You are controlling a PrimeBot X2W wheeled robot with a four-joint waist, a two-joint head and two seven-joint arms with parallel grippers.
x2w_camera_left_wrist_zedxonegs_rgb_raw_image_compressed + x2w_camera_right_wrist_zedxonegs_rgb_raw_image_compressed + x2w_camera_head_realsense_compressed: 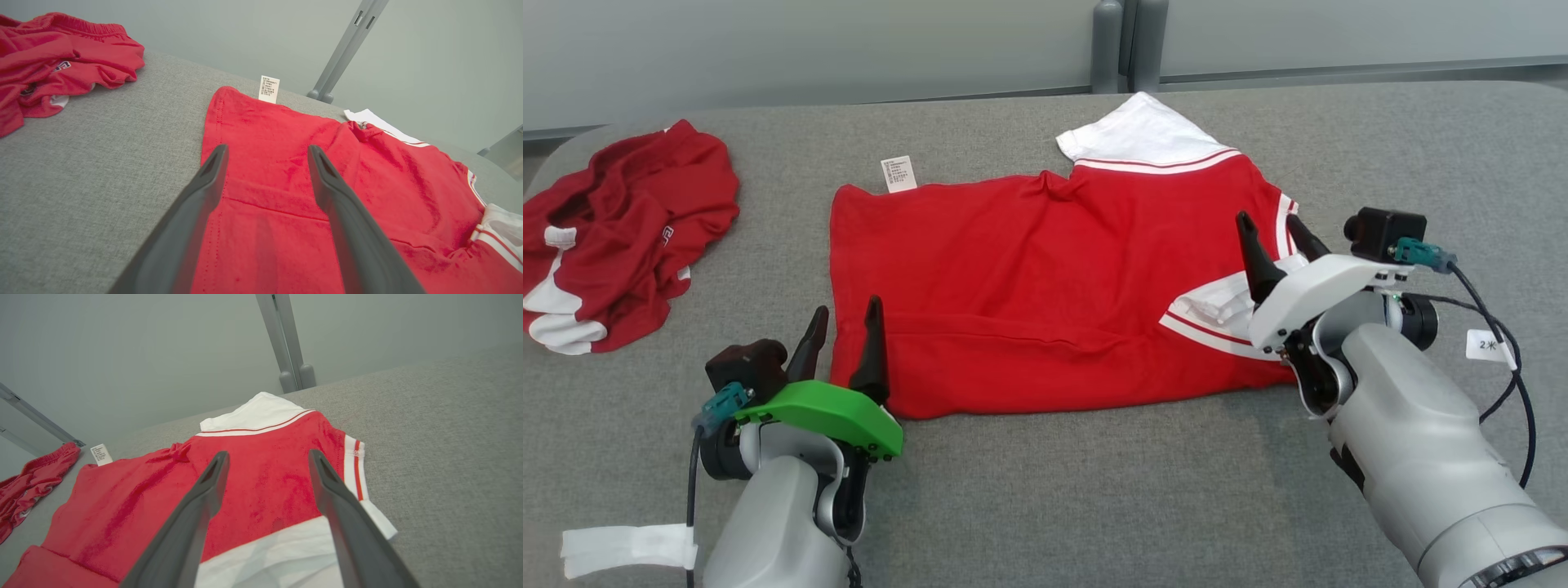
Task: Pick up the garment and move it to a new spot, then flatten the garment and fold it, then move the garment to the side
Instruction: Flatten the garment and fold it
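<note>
Left fingers (pixel 874 343), right fingers (pixel 1252 255) spread (empty)

Head view — high, facing forward and down across the grey table (pixel 1045 506). Left wrist view — low and close along the left gripper (pixel 267 149), over the hem end of the garment (pixel 286 183); right wrist view likewise along the right gripper (pixel 268 452), over its sleeve end. All three share the garment and its white label (pixel 898 173).

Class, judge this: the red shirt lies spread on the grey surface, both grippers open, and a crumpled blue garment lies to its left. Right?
One slip: the crumpled garment is red and white, not blue, as the head view shows. The red shirt, grey surface and open left gripper and right gripper stand.
</note>
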